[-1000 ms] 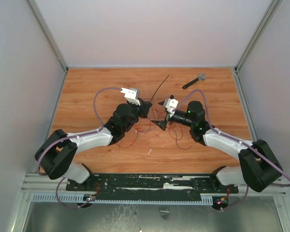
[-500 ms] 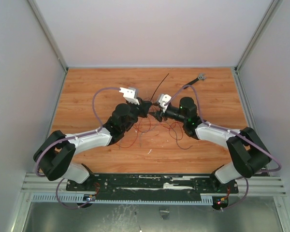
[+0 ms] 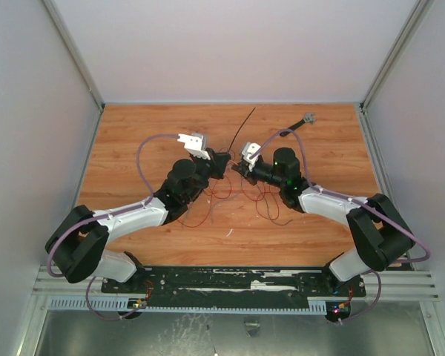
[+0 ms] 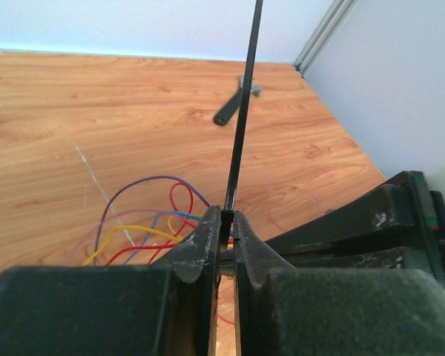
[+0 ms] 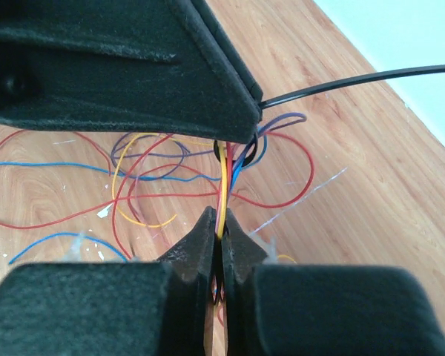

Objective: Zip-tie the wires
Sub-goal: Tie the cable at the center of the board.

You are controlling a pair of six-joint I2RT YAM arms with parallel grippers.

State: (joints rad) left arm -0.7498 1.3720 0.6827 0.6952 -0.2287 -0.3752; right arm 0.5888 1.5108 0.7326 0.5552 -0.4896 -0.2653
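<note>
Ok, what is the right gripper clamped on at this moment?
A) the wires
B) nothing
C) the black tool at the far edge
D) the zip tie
A: in the right wrist view the right gripper has its fingers closed on the wires, while the zip tie sits in the left gripper.

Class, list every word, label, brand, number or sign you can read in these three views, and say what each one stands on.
None: no view shows any readable text.
The base rail has pale specks that are too small and blurred to read.
The zip tie, the wires and the black tool show no print.
</note>
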